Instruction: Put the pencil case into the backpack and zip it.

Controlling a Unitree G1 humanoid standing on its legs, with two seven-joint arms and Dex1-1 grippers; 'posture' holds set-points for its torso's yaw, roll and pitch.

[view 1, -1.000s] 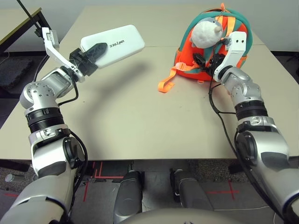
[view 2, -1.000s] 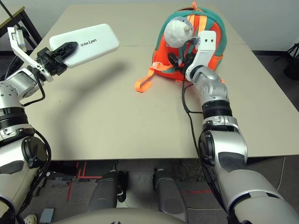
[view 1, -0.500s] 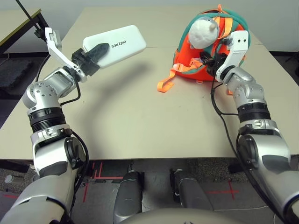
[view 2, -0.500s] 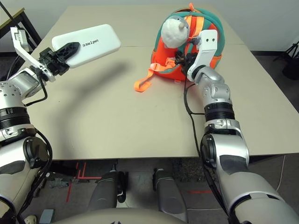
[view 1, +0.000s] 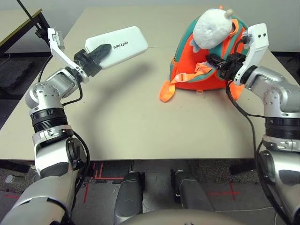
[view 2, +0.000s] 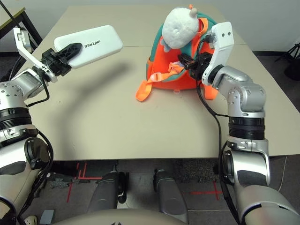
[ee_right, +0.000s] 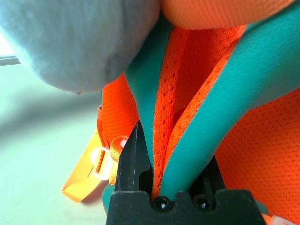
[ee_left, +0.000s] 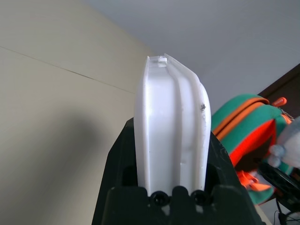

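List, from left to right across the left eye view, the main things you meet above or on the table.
Left end effector → flat white hard plastic pencil case → loose orange webbing strap → small orange backpack with teal trim → right end effector.

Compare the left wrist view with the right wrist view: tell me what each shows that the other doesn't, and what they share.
Left wrist view alone: the white case seen edge-on, clamped between the left gripper fingers, with the table behind it.

Right wrist view alone: the right gripper shut on a fold of teal trim and orange mesh, the grey-white plush close above, and an orange strap hanging below.

Both: the orange and teal backpack, far off in the left wrist view, pressed close in the right.
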